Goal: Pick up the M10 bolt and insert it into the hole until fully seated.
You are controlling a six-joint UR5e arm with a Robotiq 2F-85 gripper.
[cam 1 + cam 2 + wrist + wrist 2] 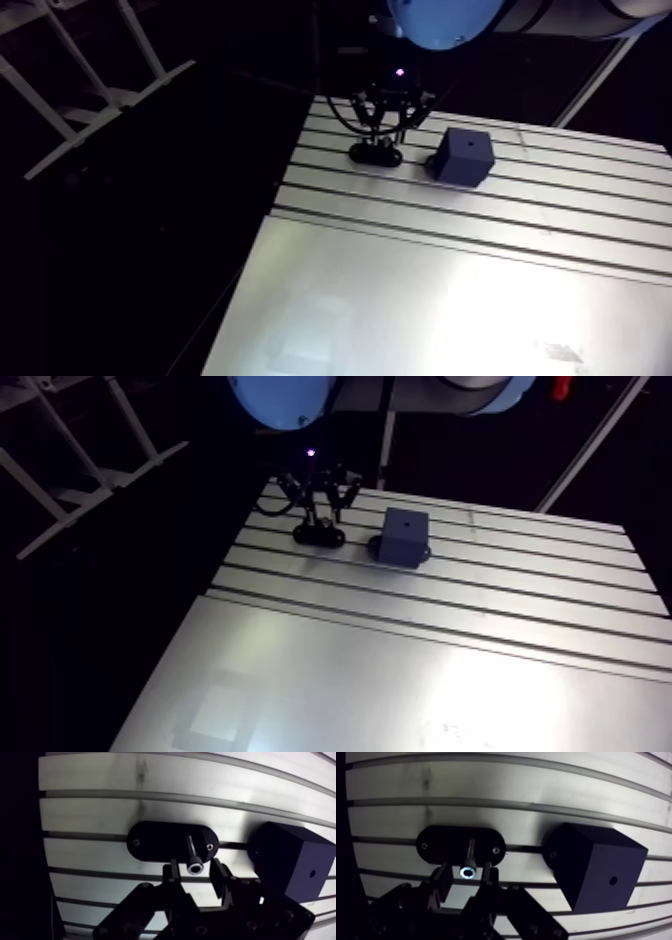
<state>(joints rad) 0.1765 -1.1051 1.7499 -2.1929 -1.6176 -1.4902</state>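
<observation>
On the slotted aluminium counter (100, 812), near its far edge: one black oval holder (155, 842), one black block (596, 869) just beside it.

M10 bolt (467, 864): socket-head, standing upright in the holder, head uppermost. Not yet lifted.

Hole (613, 880): small, in the block's face, empty.

Progress: early. No step appears complete; grasping, lifting, carrying to the block, inserting and seating all remain.

Tool (195, 871): low over the holder, partly open, one finger on each side of the bolt head. A narrow gap seems to show on both sides, so it probably grips nothing, though the dim light leaves contact uncertain.
</observation>
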